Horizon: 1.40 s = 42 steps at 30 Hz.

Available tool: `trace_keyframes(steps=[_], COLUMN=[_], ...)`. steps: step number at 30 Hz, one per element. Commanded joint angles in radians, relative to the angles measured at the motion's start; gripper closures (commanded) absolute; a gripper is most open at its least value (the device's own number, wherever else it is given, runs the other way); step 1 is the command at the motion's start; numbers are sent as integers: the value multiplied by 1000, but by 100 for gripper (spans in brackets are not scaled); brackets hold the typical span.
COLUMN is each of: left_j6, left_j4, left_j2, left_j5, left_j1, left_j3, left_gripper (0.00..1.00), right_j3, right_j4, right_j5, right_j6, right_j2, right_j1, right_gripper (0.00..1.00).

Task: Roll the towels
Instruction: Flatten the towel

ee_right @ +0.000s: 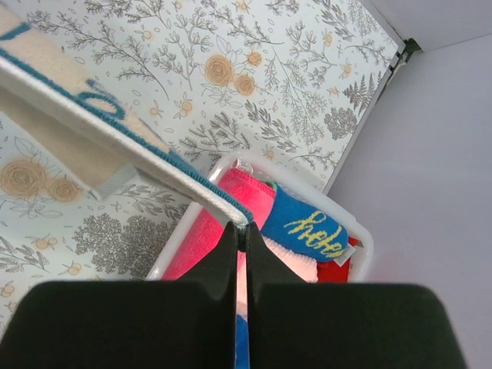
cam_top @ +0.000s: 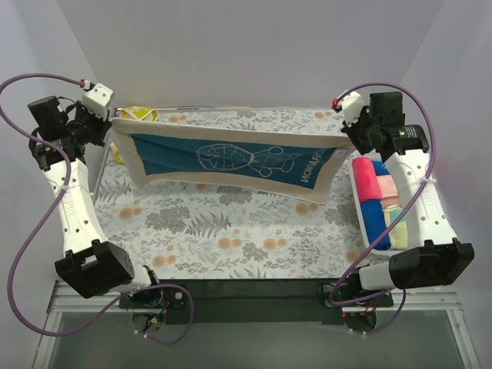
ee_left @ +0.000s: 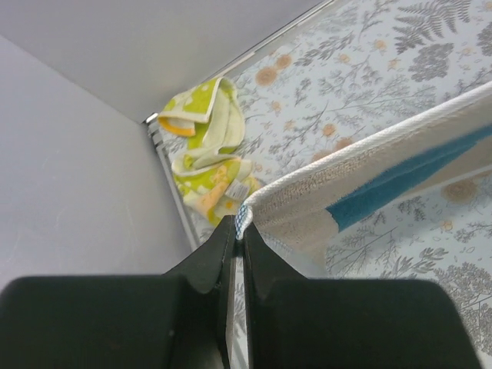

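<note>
As our left end effector (ee_left: 239,227) and right end effector (ee_right: 241,229) clamp its corners, the towel (cam_top: 231,157) hangs stretched.

Towel (cam_top: 231,157) – tan border, blue cartoon print.

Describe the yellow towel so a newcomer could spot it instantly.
On the floral table covering, look to the far-left corner near the left pincer. The yellow towel lies crumpled there. It alone is loose and yellow-green: the tan-and-blue towel hangs stretched, the rest sit rolled in the basket.
</note>
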Motion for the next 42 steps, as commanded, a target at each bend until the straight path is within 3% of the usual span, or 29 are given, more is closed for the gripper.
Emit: trace_keyframes(steps=[1,7,12,21,27,31,37,42], left_j6=[3,66,83,75,222,200,126,51], left_j4=[1,-54,-148,-191,-289,-255,-111,10], left_j2=[-67,-196,-248,-251,-299,-271,-87,107], left_j5=[39,58,-10,-70,-30,-39,-32,-61], left_j1=[81,132,133,135,135,133,132,67], left_j3=[7,7,25,144,73,-37,-83,-96], left_gripper=[100,100,100,100,100,100,100,100], right_j3=[47,17,-29,-5,-100,-149,-172,-89], right_j4=[10,10,8,24,25,72,255,326], right_j5=[-7,-39,-71,-61,-114,-125,-97,-94], right_j6=[-25,-49,-54,-58,-120,-110,-114,-80], right_j2=[-59,-214,-340,-419,-463,-376,-149,118], right_j1=[-19,-26,-26,-26,-26,-24,-26,-23], right_gripper=[99,99,99,99,99,99,99,99])
